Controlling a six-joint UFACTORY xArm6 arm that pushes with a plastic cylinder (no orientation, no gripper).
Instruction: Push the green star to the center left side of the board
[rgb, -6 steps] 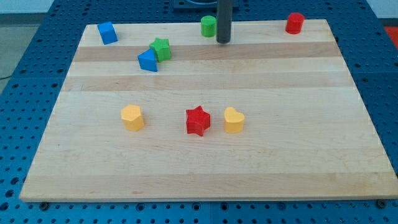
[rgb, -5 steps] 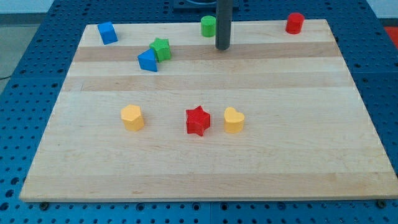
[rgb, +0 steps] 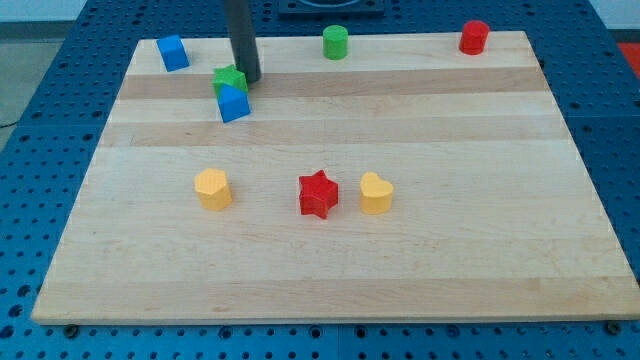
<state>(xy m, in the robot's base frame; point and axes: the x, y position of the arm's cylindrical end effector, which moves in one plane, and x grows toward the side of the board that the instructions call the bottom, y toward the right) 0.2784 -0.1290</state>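
Observation:
The green star (rgb: 229, 79) sits near the board's top left, touching the blue triangular block (rgb: 233, 103) just below it. My tip (rgb: 246, 79) stands right against the star's right side. The rod rises from there out of the view's top. The wooden board (rgb: 330, 260) fills most of the view.
A blue block (rgb: 173, 52) sits at the top left corner, a green cylinder (rgb: 335, 42) at top middle, a red cylinder (rgb: 474, 37) at top right. A yellow block (rgb: 213, 188), a red star (rgb: 318, 194) and a yellow heart (rgb: 376, 193) line up across the middle.
My tip has swept left from beside the green cylinder to the green star. The star and the blue triangular block have shifted left and closed up.

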